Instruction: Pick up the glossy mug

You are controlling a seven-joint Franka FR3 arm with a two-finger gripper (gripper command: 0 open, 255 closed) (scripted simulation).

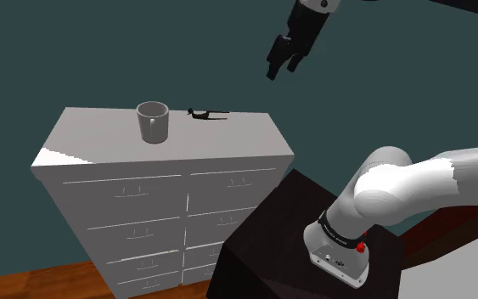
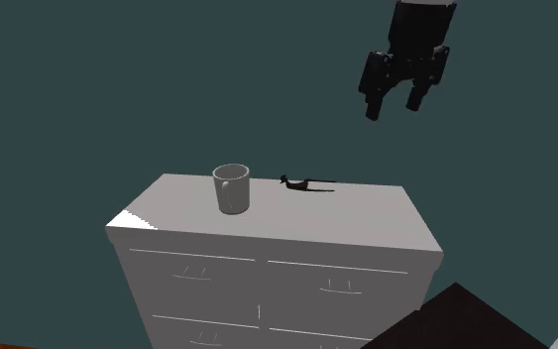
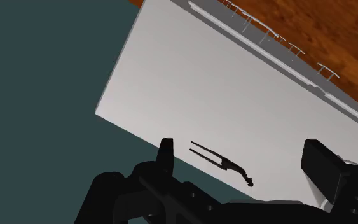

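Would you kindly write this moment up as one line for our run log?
stage: pre-grasp | end effector: open, high over dresser | mug: upright on dresser, untouched | black tool: lying near mug, apart

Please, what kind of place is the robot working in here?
Probably a room in a home, perhaps a bedroom. A white chest of drawers stands in front of a dark teal wall on a wooden floor, and a grey mug sits on top of it.
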